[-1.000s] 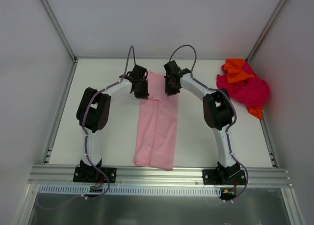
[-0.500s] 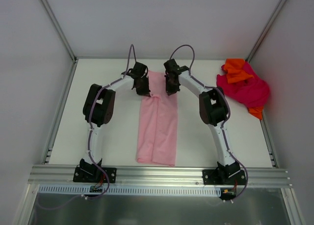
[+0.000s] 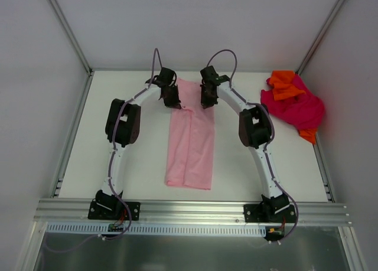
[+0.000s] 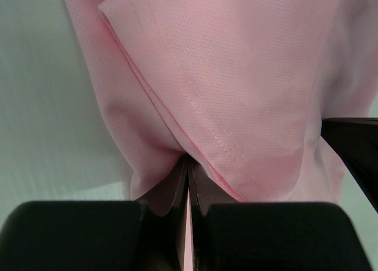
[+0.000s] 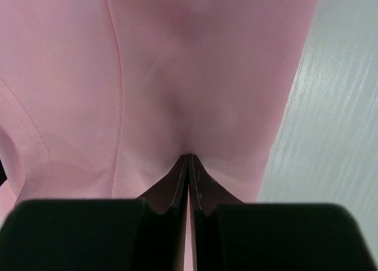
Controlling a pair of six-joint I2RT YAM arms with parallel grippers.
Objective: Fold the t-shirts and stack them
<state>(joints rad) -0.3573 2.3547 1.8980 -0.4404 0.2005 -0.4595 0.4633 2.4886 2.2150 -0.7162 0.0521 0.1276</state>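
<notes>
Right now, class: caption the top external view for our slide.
Left gripper and right gripper pinch a folded light pink cloth t-shirt; magenta-red t-shirt and bright orange t-shirt heaped aside.

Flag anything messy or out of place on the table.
The magenta shirt and orange shirt lie crumpled together in the far right corner, unfolded. The pink shirt is a neat strip; nothing odd there.

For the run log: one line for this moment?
left gripper, right gripper: shut on pink t-shirt | pink t-shirt: folded strip on table | orange t-shirt, magenta t-shirt: heaped far right
</notes>
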